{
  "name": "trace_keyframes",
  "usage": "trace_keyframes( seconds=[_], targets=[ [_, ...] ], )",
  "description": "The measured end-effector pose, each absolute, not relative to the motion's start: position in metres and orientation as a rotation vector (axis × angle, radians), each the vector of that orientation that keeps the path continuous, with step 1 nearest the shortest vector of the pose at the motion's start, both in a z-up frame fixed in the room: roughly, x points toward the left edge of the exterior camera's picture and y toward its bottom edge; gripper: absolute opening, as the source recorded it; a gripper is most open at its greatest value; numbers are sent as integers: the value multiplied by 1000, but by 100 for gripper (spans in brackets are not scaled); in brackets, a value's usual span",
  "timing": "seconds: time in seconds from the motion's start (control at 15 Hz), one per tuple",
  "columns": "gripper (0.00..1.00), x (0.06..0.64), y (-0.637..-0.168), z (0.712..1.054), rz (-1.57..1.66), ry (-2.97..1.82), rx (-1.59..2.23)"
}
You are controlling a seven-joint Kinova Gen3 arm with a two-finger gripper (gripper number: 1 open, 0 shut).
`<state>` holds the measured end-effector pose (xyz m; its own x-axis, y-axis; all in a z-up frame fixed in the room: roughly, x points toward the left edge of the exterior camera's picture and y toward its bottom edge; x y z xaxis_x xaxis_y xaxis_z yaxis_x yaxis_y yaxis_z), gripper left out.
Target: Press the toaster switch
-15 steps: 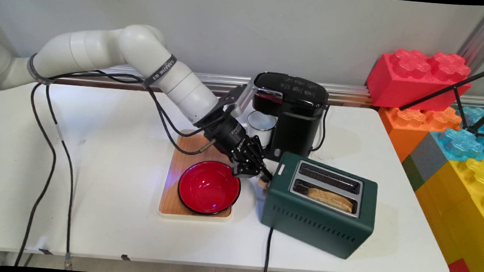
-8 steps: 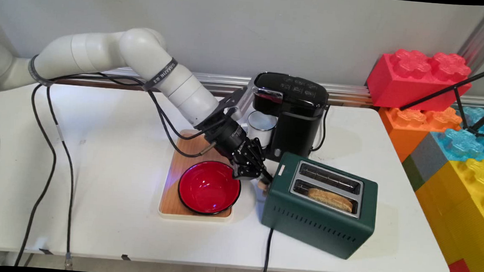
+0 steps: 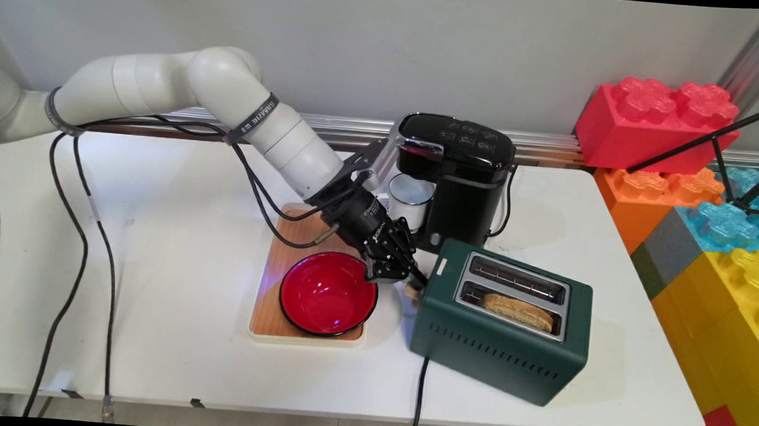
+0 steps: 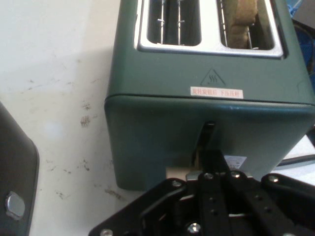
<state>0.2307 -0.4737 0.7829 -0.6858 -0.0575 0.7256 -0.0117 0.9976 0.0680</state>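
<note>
My gripper (image 3: 419,282) is shut, its tips against the near-left end face of a dark green toaster (image 3: 501,319). In the hand view the joined fingers (image 4: 210,147) sit in the end face's vertical slot, on top of the beige lever knob (image 4: 178,173). The knob (image 3: 411,294) shows just below the tips in the main view. A slice of toast (image 3: 518,312) stands in the toaster's nearer slot (image 4: 244,19); the other slot is empty. A red bowl (image 3: 327,293) lies just left of the gripper on a wooden tray (image 3: 284,260).
A black coffee machine (image 3: 464,178) with a white mug (image 3: 410,198) under its spout stands close behind the gripper. The toaster's cord (image 3: 418,393) runs off the front edge. Large toy blocks (image 3: 655,118) and a tripod leg (image 3: 707,137) stand at the right. Arm cables (image 3: 82,221) hang at the left.
The gripper has crept a little down along the toaster's end face, and the beige knob sits slightly lower. Everything else stays put.
</note>
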Motion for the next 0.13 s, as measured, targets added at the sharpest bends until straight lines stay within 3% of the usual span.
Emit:
trace_keyframes(
  seconds=[0.13],
  targets=[
    [0, 232, -474, 783, -72, -2328, 48]
  ],
)
